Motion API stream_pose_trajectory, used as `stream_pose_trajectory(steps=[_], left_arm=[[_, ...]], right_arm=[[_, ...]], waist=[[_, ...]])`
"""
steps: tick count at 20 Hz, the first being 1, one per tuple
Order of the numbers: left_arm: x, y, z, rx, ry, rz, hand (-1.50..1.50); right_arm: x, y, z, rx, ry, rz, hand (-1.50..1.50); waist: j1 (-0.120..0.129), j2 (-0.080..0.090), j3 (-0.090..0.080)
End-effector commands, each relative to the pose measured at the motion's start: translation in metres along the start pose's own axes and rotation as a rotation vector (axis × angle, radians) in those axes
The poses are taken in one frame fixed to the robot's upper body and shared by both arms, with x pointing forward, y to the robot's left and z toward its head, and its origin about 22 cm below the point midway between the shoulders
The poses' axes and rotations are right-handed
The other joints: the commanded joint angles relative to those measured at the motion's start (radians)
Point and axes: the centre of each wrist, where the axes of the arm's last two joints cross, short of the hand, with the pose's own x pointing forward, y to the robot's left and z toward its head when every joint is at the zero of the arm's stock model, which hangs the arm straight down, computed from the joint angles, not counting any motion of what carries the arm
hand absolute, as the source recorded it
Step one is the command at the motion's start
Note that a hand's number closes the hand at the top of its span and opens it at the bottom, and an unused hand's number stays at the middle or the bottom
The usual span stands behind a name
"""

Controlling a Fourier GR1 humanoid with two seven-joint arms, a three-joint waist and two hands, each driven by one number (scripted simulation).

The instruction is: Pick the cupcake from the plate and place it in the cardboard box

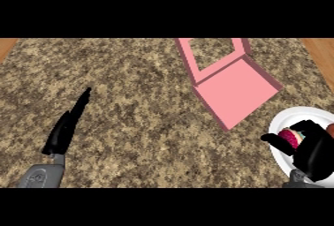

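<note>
A white plate (pixel 282 118) lies at the right edge of the counter. On it sits the cupcake (pixel 289 138), with red-pink top and a hint of teal wrapper, mostly hidden. My right hand (pixel 313 148) is on the plate with its fingers and thumb curled round the cupcake. A pink open box (pixel 238 90) with a raised lid lies up and left of the plate, well apart from the hand. My left hand (pixel 65 128) rests open at the lower left, fingers straight and pointing up.
The speckled brown granite counter (pixel 130 97) spans the view. Wooden edges show at the far left (pixel 5 46) and far right (pixel 323 53) corners. A small brownish object (pixel 331 129) peeks in at the right edge beside the plate.
</note>
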Motion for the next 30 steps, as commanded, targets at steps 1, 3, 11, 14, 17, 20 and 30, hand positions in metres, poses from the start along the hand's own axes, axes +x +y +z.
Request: stream_pose_trajectory(steps=[1,3,11,14,17,20,30], left_arm=[[-0.014,0.013,-0.005,-0.005,0.016,0.011,0.00],[-0.001,0.005,-0.011,-0.005,0.004,0.011,0.00],[0.025,-0.016,-0.020,-0.107,-0.107,-0.016,0.00],[0.026,-0.021,-0.023,-0.134,-0.108,-0.025,0.00],[0.029,-0.025,-0.027,-0.137,-0.110,-0.025,0.00],[0.028,-0.024,-0.027,-0.135,-0.097,-0.022,0.00],[0.021,-0.021,-0.027,-0.092,-0.060,-0.009,0.00]], right_arm=[[0.005,0.010,-0.007,-0.069,0.000,0.046,1.50],[0.005,0.004,-0.004,-0.113,0.009,0.060,1.50],[0.131,0.029,-0.002,0.276,0.013,0.224,1.50],[0.182,0.019,-0.016,0.293,0.049,0.293,1.50],[0.240,-0.002,-0.032,0.252,0.067,0.352,1.50],[0.290,-0.029,-0.044,0.196,0.102,0.392,1.50],[0.384,-0.090,-0.063,-0.004,0.261,0.474,1.50]], waist=[[0.003,0.012,0.013],[0.001,0.011,0.013],[0.167,0.059,0.007],[0.187,0.051,0.008],[0.189,0.044,0.008],[0.178,0.035,0.008],[0.121,0.027,0.008]])
